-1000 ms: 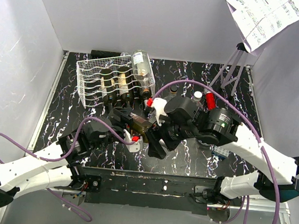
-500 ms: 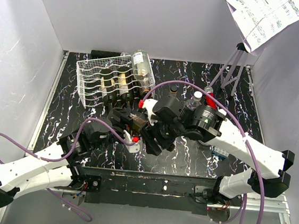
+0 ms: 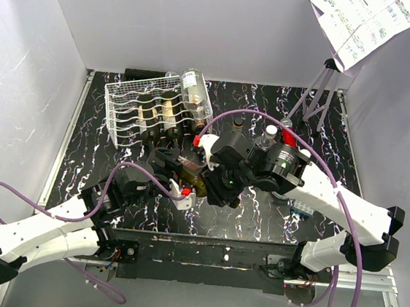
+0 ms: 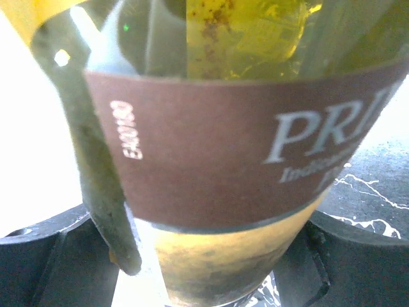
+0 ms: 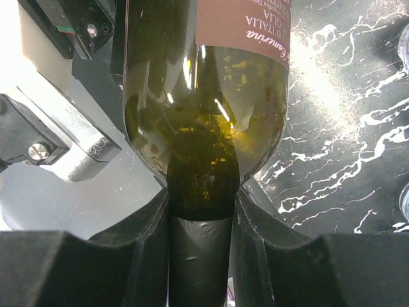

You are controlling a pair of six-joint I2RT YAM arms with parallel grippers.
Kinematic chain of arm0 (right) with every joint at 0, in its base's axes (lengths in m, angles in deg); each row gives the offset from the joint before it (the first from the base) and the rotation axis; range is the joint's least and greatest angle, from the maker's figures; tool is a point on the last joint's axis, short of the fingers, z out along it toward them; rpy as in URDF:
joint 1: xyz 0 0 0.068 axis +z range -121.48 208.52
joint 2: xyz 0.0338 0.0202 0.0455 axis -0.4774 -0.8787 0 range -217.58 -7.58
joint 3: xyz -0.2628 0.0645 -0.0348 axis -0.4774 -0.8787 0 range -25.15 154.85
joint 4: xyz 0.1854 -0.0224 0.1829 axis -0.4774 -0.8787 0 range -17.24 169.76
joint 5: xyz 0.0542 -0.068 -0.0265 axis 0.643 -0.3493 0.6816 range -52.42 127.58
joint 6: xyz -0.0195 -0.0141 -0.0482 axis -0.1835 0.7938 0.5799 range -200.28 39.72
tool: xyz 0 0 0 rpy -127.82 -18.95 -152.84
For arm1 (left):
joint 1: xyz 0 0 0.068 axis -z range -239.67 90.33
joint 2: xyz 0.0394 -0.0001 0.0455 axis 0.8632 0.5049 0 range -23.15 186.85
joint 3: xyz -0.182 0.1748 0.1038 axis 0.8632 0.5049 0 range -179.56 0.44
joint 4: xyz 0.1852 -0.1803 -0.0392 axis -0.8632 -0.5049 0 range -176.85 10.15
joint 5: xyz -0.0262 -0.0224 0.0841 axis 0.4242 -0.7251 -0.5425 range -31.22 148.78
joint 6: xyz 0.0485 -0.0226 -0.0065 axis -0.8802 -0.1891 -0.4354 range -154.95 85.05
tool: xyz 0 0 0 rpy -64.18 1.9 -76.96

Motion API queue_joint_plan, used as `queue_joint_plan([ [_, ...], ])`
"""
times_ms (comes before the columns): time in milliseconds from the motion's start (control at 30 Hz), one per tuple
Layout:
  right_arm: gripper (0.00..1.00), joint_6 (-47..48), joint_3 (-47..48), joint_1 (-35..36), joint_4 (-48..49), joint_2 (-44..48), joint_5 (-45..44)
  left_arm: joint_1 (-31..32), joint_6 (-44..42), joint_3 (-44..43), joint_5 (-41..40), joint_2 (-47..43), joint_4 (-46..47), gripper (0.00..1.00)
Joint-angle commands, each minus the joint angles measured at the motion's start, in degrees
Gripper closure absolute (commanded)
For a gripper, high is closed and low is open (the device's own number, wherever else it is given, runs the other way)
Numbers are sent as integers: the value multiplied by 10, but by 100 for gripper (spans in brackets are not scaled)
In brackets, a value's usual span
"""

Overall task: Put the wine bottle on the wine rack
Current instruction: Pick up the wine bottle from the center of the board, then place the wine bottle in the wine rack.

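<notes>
"Wine bottle (image 3: 194,176), position?"

"Mid-table, on its side between the two arms, neck toward the right one. It is near the wine rack (image 3: 113,118), just off that rack's near right corner. It is held up well above the table (image 3: 257,212)."

"Grips?"

"Left gripper (image 3: 176,172) is clamped across the labelled body. Right gripper (image 5: 199,252) has its jaws pressed to both sides of the foil-covered neck."

"Rack condition?"

"It stands at the far left of the table. Several dark bottles lie in its cradles, and a clear bottle (image 3: 192,90) lies along its right edge."

"Room to move?"

"Bare marbled surface shows to the near right of the grippers and in a strip between the rack and the left wall (image 3: 34,106). Small bottles (image 3: 287,138) stand close behind the right arm. A tripod (image 3: 318,92) occupies the far right corner."
</notes>
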Motion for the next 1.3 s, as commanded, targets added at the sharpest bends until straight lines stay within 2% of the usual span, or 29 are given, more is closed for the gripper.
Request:
queue_joint_plan([
  [0,99,-3,-13,6,10,20,-11,1,37,-10,-25,-20,115,93],
  [33,99,-3,-18,6,20,27,-10,1,39,-6,-31,-21,119,61],
  [67,99,-3,-24,7,32,34,-11,1,42,-4,-37,-24,125,36],
  [133,99,-6,-40,7,55,54,-17,2,44,7,-46,-31,136,5],
  [167,99,-8,-47,8,63,60,-19,1,44,12,-49,-36,142,2],
  [300,99,-17,-67,7,82,92,-41,1,64,23,-67,-60,112,2],
  [467,99,-36,-83,7,95,134,-82,1,131,18,-98,-113,43,2],
  [633,99,-47,-69,7,98,155,-114,1,175,25,-108,-153,2,2],
  [733,99,-50,-52,7,88,157,-129,1,205,25,-143,-166,-12,2],
  [833,99,-50,-57,7,86,147,-133,1,317,-30,-189,-157,-57,2],
  [967,99,-56,-77,8,116,114,-127,1,441,-154,-197,-142,-132,2],
  [1067,99,-62,-77,24,162,69,-130,1,517,-232,-170,-168,-164,2],
  [1267,99,-80,-20,72,241,-55,-140,1,612,-308,-105,-232,-188,2],
])
